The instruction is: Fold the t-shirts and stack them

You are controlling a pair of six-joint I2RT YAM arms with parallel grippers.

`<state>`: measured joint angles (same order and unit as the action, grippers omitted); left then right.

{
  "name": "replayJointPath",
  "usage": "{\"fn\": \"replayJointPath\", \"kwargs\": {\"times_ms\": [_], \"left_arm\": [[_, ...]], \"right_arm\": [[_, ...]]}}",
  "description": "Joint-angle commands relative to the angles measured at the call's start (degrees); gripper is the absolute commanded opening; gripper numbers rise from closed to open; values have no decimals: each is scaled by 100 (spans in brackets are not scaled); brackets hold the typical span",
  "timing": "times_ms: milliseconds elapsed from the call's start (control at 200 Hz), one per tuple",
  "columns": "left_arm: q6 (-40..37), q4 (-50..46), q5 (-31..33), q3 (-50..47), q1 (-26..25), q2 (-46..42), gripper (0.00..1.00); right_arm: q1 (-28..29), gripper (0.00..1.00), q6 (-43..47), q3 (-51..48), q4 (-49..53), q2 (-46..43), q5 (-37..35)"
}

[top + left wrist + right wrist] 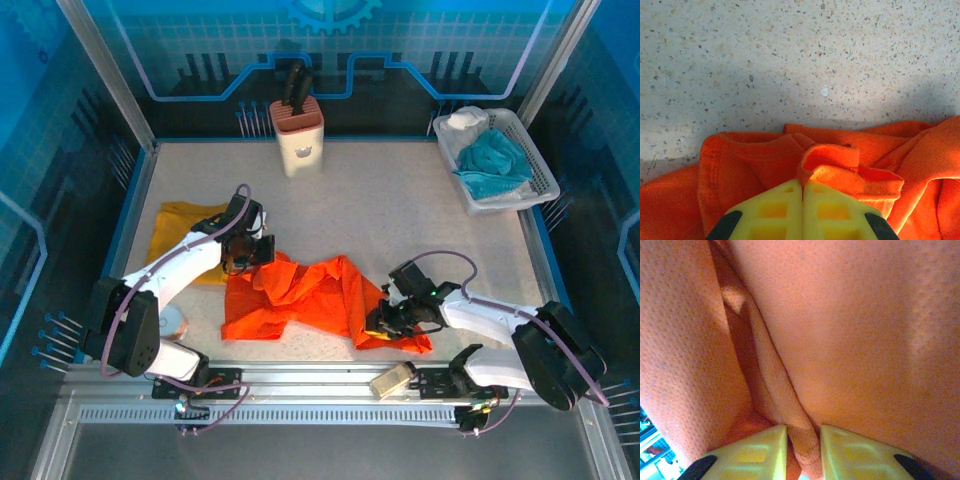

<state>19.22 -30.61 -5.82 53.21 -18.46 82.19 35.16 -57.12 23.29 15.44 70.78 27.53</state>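
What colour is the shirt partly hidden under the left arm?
The shirt is mustard yellow, clearest in the top external view.

Orange t-shirt [740, 165]: matt nubby cloth; table [790, 50]: matt w/ speckles, stone-look; left pincer [802, 184]: smooth plastic.

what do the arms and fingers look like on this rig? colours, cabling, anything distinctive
Left arm and right arm: white links, black joint housings, black bases. A thin purplish cable loops along each. The left fingers and right fingers are yellow moulded plastic with shallow rectangular recesses and black corners at the base.
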Motion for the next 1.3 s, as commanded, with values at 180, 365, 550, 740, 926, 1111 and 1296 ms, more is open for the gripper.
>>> {"fn": "replayJointPath", "kwargs": {"times_ms": [180,365,550,740,926,1111,1296], "left_arm": [[4,-67,-69,70,75,-54,0],[-108,-316,10,378,72,-114,0],[-304,-657,107,1038,70,-91,0],[-570,-937,275,1786,79,57,0],[-935,-1114,552,2587,182,274,0],[-1198,-898,582,3215,412,559,0],[-1314,-310,599,3659,695,987,0]], "right_arm": [[68,0,24,160,271,-68,0],[-241,0,533,585,1225,-414,-273],[-754,0,1527,1556,2652,-700,-1169],[-1374,0,2341,2564,3274,-433,-1737],[-1907,0,2946,3644,3487,-94,-2504],[-2341,0,3279,4669,3130,467,-3133],[-2648,0,3440,5639,2744,1355,-3702]]}}
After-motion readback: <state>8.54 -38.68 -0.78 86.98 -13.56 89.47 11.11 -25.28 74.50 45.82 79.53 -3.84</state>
